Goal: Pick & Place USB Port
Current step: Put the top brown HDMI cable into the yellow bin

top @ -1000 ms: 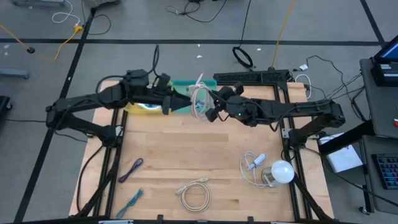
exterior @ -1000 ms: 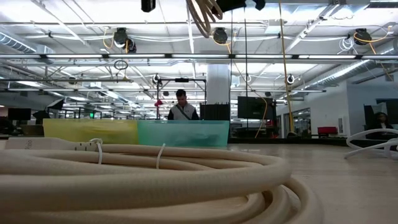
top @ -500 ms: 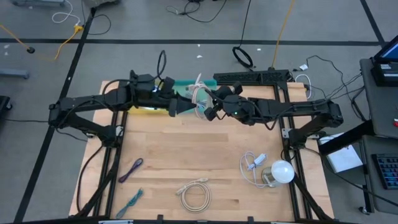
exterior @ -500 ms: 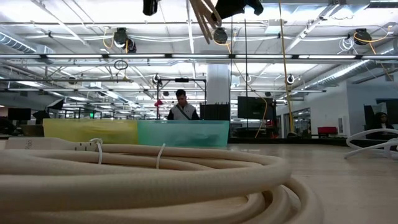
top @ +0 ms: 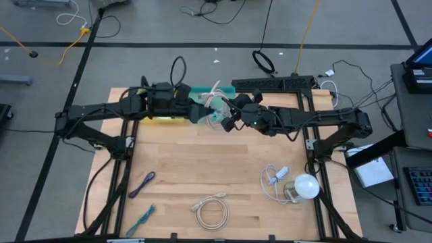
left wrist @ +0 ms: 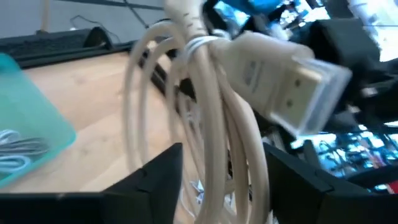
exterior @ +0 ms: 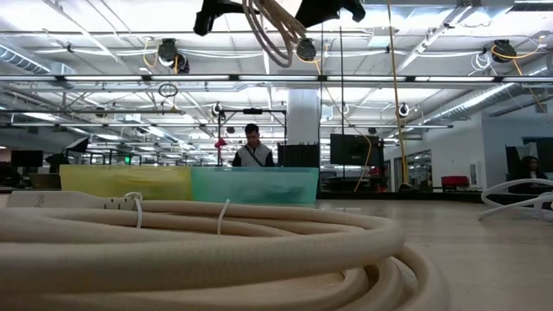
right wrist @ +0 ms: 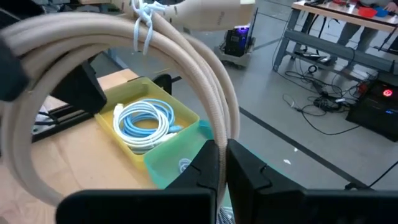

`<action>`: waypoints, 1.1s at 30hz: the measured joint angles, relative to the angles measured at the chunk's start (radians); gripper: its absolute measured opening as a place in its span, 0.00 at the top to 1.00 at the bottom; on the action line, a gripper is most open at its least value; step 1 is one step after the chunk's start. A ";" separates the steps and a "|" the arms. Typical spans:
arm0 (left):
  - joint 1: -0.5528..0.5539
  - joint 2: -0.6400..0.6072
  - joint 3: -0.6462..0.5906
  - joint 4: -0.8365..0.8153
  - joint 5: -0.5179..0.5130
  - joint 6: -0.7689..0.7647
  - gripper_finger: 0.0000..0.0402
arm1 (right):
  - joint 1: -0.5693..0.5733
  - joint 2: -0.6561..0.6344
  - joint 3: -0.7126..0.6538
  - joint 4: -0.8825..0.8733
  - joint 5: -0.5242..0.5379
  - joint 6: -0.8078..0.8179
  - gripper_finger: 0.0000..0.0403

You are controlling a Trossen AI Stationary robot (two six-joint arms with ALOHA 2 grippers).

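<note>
Right gripper [top: 224, 112] clamped on coiled cream USB cable [top: 214, 102], held in the air above the teal plastic bin [top: 198, 92]. Left gripper [top: 198, 113] spread wide around the coil, gripping nothing. Handover step, likely; next the left must close before the right releases.

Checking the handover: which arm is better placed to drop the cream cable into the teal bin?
Right: the right gripper is shut on the cream cable coil above the teal bin; the left gripper's fingers are open.

We see a coiled beige USB cable [top: 214, 101], tie-bound, hanging in the air above the table's far edge.
</note>
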 joint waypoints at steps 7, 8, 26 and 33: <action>-0.001 -0.006 0.000 -0.056 -0.058 0.035 0.93 | 0.011 -0.001 -0.001 0.071 -0.057 -0.084 0.94; -0.001 -0.013 0.000 -0.074 -0.082 0.034 0.93 | 0.016 -0.003 -0.001 0.100 -0.072 -0.099 0.91; 0.401 -0.332 -0.334 -0.412 -0.259 -0.136 0.94 | 0.126 -0.054 0.000 0.228 -0.134 -0.187 0.68; 0.557 -0.539 -0.726 -0.017 -0.112 -0.284 0.94 | 0.142 -0.054 0.000 0.214 -0.132 -0.191 0.70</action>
